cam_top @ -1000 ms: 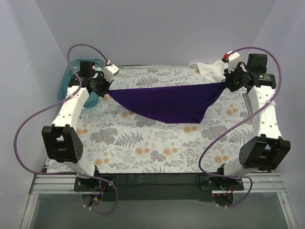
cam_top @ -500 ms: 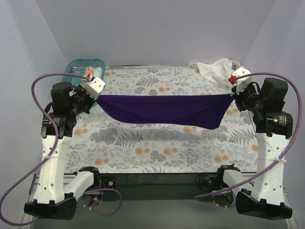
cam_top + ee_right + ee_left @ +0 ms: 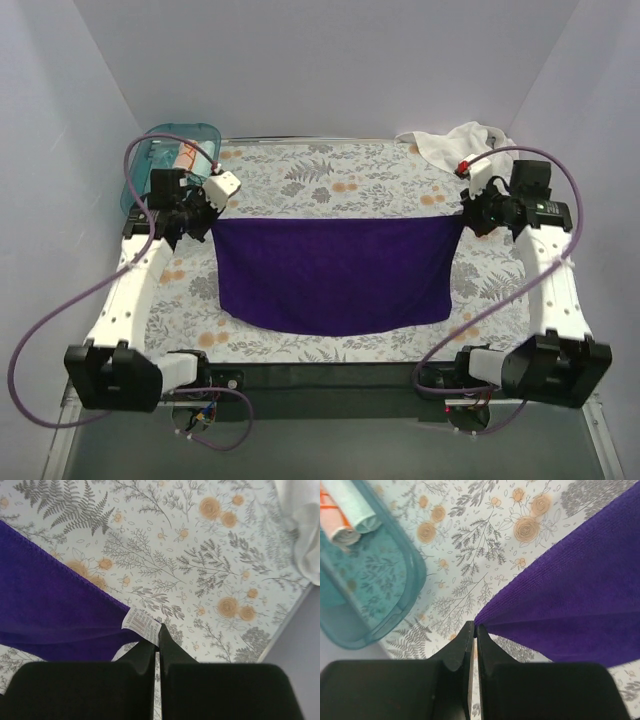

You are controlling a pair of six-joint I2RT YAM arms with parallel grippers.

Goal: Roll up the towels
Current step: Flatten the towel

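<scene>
Jaws pressed together on both sides: left jaws pinching the far-left corner of the purple towel (image 3: pixel 335 275), right jaws pinching the far-right corner, right at the care tag (image 3: pixel 141 624). Towel spread out over the floral sheet (image 3: pixel 330 180) with its far edge still held up, mid-surface, near edge close to the arm bases, no big wrinkles visible from above.

Reads as the spread-out step, about finished; rolling itself not started. Next, probably: let go of both corners, regrip along one edge, tuck it over and roll across. Need to keep both ends level so the roll doesn't cone.

Count:
- one purple towel
- one white towel (image 3: pixel 455 145), crumpled at far right, unrolled
- two small rolls in the teal tray (image 3: pixel 415 577) at far left: one white-orange (image 3: pixel 337 522), one pale teal (image 3: pixel 352 500)
- one tray
- one sheet
</scene>
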